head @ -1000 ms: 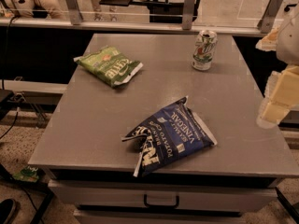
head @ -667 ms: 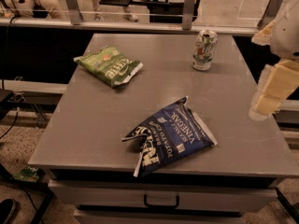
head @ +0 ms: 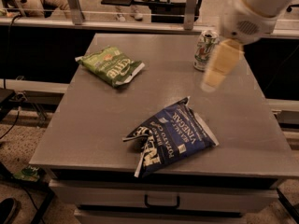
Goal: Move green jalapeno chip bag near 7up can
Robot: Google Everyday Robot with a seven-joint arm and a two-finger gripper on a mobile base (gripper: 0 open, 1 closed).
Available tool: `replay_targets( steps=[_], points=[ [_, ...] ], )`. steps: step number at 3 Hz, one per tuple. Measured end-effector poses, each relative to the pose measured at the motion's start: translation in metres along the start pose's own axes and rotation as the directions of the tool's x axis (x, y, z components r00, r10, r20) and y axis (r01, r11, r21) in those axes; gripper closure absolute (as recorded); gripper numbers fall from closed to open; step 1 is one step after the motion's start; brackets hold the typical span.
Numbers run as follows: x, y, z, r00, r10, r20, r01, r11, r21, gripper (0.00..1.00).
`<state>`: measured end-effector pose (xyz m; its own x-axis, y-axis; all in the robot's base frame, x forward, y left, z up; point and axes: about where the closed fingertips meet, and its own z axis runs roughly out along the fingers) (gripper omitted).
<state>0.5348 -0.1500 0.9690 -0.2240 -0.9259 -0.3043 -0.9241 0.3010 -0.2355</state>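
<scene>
Within 1 second the gripper (head: 212, 78) has swung in from beyond the table's (head: 93, 125) right edge and now hangs just in front of the 7up can (head: 205, 49); whether it is open or closed I cannot tell. The green jalapeno chip bag (head: 111, 66) lies unmoved, well left of the can, so the reach has likely only begun.

On the table (head: 88, 129) the green jalapeno chip bag (head: 111, 67) lies far left, the 7up can (head: 204, 51) stands far right with the gripper (head: 216, 71) hanging just before it, and the vinegar chip bag (head: 171, 137) lies near the front.
</scene>
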Motion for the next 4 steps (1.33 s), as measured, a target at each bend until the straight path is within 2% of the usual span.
replay_targets(
  steps=[1,2,3,4],
  points=[
    [-0.044,-0.029,0.032,0.999,0.011,0.033,-0.01,0.9994,-0.033,0.0],
    [-0.09,-0.048,0.062,0.998,0.012,0.057,-0.009,0.9985,-0.054,0.0],
    [-0.123,-0.057,0.089,0.999,0.004,0.047,-0.001,0.9975,-0.071,0.0],
    [-0.164,-0.056,0.137,1.0,-0.02,0.0,0.02,0.9938,-0.109,0.0]
  ],
)
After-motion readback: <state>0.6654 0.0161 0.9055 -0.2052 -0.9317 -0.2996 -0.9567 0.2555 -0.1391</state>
